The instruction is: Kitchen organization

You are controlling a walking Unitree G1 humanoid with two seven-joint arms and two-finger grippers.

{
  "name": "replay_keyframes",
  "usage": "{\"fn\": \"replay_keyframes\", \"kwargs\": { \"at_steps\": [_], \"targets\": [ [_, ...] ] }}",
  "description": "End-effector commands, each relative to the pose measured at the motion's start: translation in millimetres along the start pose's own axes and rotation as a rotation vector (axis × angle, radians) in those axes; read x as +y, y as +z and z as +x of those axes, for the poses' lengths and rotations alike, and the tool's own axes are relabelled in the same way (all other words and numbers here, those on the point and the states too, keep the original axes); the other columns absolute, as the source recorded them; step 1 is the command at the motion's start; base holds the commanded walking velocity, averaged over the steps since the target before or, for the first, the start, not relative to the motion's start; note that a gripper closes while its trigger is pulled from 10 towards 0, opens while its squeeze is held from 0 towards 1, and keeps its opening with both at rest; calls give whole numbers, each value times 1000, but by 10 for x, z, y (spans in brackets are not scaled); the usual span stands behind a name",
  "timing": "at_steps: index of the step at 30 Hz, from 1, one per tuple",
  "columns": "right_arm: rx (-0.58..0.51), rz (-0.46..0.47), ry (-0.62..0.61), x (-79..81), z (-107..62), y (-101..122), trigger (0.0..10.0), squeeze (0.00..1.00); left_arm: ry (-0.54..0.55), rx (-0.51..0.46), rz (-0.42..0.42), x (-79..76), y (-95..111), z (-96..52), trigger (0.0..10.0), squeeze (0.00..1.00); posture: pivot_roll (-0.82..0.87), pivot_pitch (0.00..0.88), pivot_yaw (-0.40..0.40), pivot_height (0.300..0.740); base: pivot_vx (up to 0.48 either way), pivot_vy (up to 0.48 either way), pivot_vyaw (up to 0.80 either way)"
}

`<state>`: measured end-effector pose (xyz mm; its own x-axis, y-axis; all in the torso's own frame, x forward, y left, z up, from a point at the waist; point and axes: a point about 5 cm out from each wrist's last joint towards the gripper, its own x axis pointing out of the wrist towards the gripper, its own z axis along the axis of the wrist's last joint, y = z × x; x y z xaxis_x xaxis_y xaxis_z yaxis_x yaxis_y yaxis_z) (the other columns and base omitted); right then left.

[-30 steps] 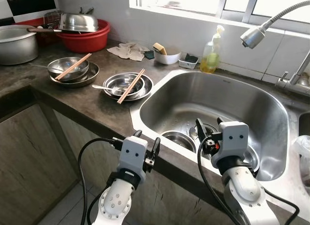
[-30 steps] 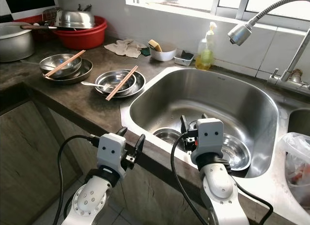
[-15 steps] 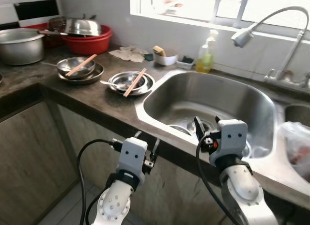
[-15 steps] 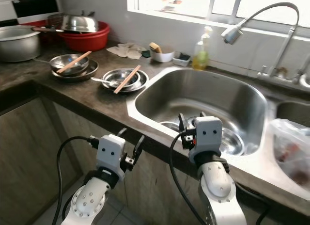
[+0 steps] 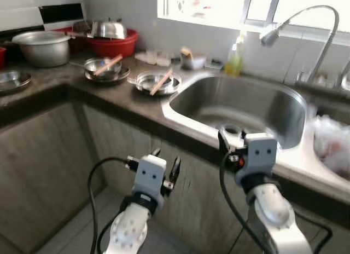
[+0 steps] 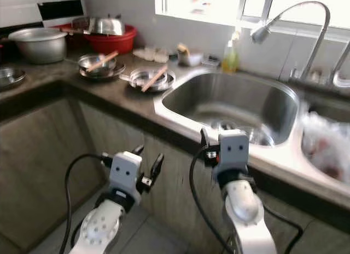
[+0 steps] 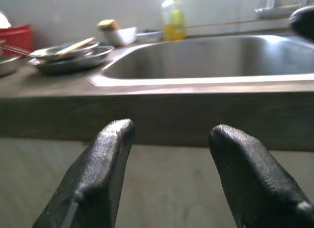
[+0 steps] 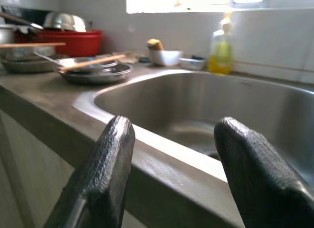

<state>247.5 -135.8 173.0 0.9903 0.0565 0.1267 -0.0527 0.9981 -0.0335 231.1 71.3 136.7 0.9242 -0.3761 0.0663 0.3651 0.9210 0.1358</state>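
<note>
Left pincer (image 7: 169, 139), right pincer (image 8: 171, 134) fingers apart, empty, facing sink (image 5: 240, 103).

My two white arms end in black-fingered grippers, the left gripper (image 5: 165, 165) and right gripper (image 5: 232, 139) both trailing black cables. Before me, a dark brown mottled countertop (image 5: 117, 98) frames a shiny steel sink (image 5: 240, 103) under a chrome faucet (image 5: 298, 24). A red basin (image 5: 115, 46) carries a silver lid; grey metal plates (image 5: 158, 81) hold pale wooden chopsticks (image 5: 160, 82). A yellow-green soap bottle (image 8: 219, 53) stands against the white wall. Brown wood-grain cabinet fronts (image 5: 44, 155) run below.
</note>
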Motion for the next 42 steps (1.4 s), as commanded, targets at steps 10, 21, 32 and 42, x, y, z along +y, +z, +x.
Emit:
{"fn": "replay_keyframes", "kwargs": {
  "at_steps": [10, 21, 32, 42],
  "targets": [
    [13, 8, -5, 0, 8, -27, 10000, 0, 7, -4, 8, 26, 11, 12, 10000, 0, 68, 5, -42, 740, -296, 0, 0],
    [41, -7, 13, 17, -4, -80, 10000, 0, 10, 1, 12, 29, 4, 14, 10000, 0, 68, 6, -44, 740, -306, 0, 0],
    [128, -7, 45, 45, -243, -303, 10000, 0, -16, 101, -76, -23, -150, -194, 10000, 0, 68, 10, -50, 740, 0, 0, 0],
    [128, -13, 93, 154, -330, -313, 10000, 0, -19, 92, -88, -64, -133, -211, 10000, 0, 66, 0, -51, 740, 0, 0, 0]
  ]
}}
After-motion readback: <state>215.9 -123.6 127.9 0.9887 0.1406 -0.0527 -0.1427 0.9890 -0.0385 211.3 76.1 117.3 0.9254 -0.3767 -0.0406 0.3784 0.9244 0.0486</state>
